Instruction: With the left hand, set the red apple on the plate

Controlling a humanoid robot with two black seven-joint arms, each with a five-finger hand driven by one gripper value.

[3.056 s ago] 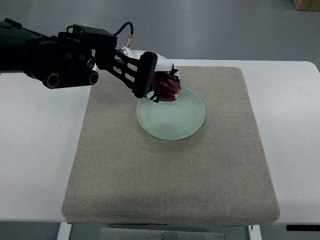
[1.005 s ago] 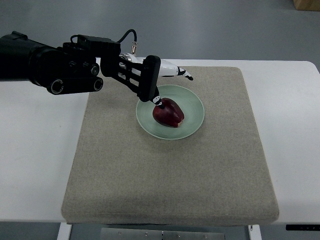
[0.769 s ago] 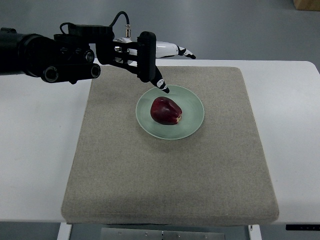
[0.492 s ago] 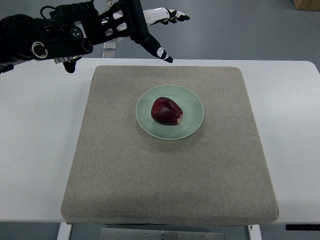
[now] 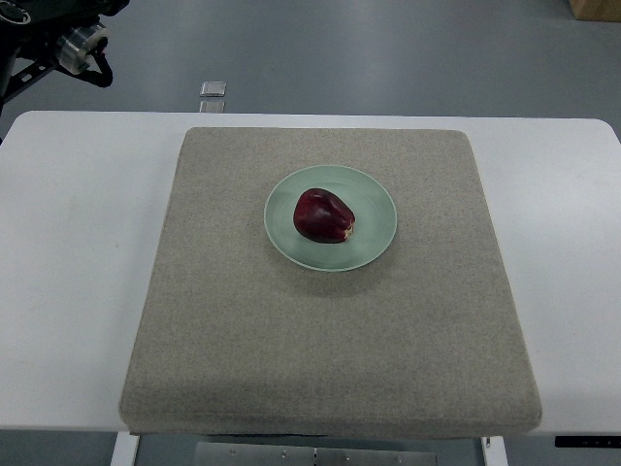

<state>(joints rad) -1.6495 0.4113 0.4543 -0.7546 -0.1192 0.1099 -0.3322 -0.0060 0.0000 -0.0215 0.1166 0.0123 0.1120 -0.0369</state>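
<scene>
White worktop (image 5: 68, 291) carries a tan fabric mat (image 5: 330, 340); pale green plate (image 5: 374, 199) sits near its centre. Red apple (image 5: 323, 215) rests on the plate, slightly left of middle, nothing touching it. Placement looks done. Left arm (image 5: 58, 34) shows only at the top-left corner; can't tell the hand's state. Apple: likely firm, smooth, rollable. Grip around the widest part.

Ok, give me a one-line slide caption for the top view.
Red apple resting on green plate, centered on beige mat; left arm at top-left corner.
</scene>
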